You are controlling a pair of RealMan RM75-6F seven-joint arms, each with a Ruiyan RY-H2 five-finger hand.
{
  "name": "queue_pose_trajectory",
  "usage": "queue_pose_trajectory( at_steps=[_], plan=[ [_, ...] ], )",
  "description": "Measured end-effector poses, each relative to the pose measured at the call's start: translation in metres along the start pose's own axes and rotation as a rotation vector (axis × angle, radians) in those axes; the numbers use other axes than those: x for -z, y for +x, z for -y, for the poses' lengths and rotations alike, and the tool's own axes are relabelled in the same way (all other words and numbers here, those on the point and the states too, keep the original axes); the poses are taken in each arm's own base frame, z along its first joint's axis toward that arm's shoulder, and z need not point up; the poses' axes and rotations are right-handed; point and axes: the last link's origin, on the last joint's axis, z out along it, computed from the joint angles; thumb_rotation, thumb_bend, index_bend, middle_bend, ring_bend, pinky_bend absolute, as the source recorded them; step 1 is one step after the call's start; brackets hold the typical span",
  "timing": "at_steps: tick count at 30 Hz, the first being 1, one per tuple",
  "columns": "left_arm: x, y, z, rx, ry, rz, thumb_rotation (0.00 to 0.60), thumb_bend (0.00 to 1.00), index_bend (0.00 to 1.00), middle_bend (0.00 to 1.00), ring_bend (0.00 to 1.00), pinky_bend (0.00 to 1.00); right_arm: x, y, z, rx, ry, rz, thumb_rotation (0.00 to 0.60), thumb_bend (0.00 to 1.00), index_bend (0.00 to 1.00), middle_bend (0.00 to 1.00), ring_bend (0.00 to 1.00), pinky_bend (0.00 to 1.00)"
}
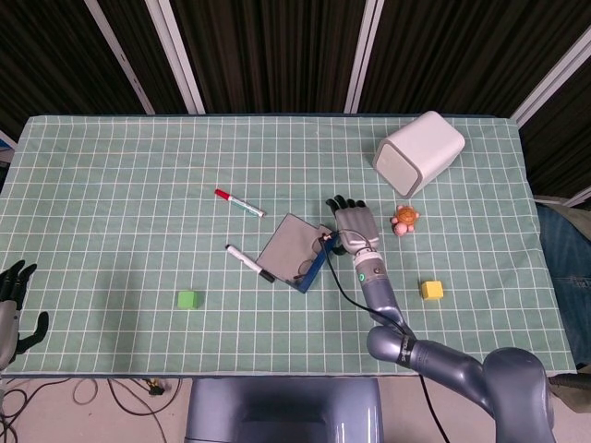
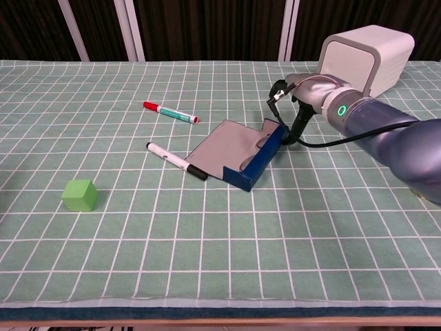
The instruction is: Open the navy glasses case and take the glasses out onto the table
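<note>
Green checked cloth covers the table, with dark panelled wall behind it along the top of both views. Just right of centre in the head view lies the navy glasses case, already open, its grey lid flat toward the upper left and its blue tray edge toward the right. Its long axis runs diagonally, from upper right down to lower left. What looks like the glasses shows as a thin dark frame at the case's lower corner, though the view is too small to be sure how they sit.

At the case's upper right end is the right hand, against the blue rim, fingers spread and pointing to the top of the frame; I cannot tell whether it pinches the rim or only rests on it. By contrast the left hand is at the far lower left edge, fingers apart and holding nothing, well away from the case. So the right hand is much the nearer, and the glasses lie to its lower left.

A black-capped marker touches or nearly touches the lid's left edge and could be nudged. Further up-left is a red-capped marker. Also on the cloth are a green cube, a yellow cube, a small orange toy and a white box.
</note>
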Motion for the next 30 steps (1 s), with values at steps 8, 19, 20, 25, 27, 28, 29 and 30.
queue_pose_trajectory(
  at_steps=[8, 19, 20, 25, 27, 28, 29, 30],
  plan=[
    [0.0, -0.001, 0.0, 0.003, 0.011, 0.005, 0.6, 0.46, 0.05, 0.0, 0.0, 0.0, -0.021, 0.006, 0.009, -0.057, 0.013, 0.03, 0.6, 0.1, 0.21, 0.18, 0.22, 0.23],
    [-0.001, -0.001, 0.001, 0.012, 0.024, 0.01, 0.6, 0.46, 0.05, 0.0, 0.0, 0.0, -0.038, 0.01, 0.021, -0.059, 0.023, 0.027, 0.6, 0.1, 0.21, 0.18, 0.22, 0.23],
    [-0.001, -0.001, 0.001, 0.013, 0.025, 0.011, 0.6, 0.46, 0.05, 0.0, 0.0, 0.0, -0.04, 0.011, 0.023, -0.062, 0.025, 0.029, 0.6, 0.09, 0.21, 0.18, 0.22, 0.23],
    [-0.001, -0.001, 0.002, 0.016, 0.028, 0.011, 0.6, 0.46, 0.05, 0.0, 0.0, 0.0, -0.045, 0.009, 0.03, -0.072, 0.03, 0.037, 0.6, 0.09, 0.21, 0.18, 0.22, 0.23],
    [-0.001, -0.001, 0.002, 0.017, 0.029, 0.011, 0.6, 0.46, 0.05, 0.0, 0.0, 0.0, -0.047, 0.008, 0.032, -0.078, 0.03, 0.035, 0.6, 0.09, 0.21, 0.18, 0.22, 0.23],
    [-0.001, -0.001, 0.002, 0.017, 0.029, 0.012, 0.6, 0.46, 0.05, 0.0, 0.0, 0.0, -0.048, 0.008, 0.033, -0.081, 0.03, 0.034, 0.6, 0.09, 0.21, 0.18, 0.22, 0.23],
    [-0.001, -0.001, 0.002, 0.017, 0.028, 0.013, 0.6, 0.46, 0.05, 0.0, 0.0, 0.0, -0.049, 0.008, 0.034, -0.083, 0.03, 0.032, 0.6, 0.09, 0.21, 0.18, 0.22, 0.23],
    [-0.001, -0.001, 0.001, 0.017, 0.027, 0.014, 0.6, 0.46, 0.05, 0.0, 0.0, 0.0, -0.049, 0.008, 0.034, -0.086, 0.031, 0.028, 0.6, 0.09, 0.21, 0.18, 0.22, 0.23]
  ],
)
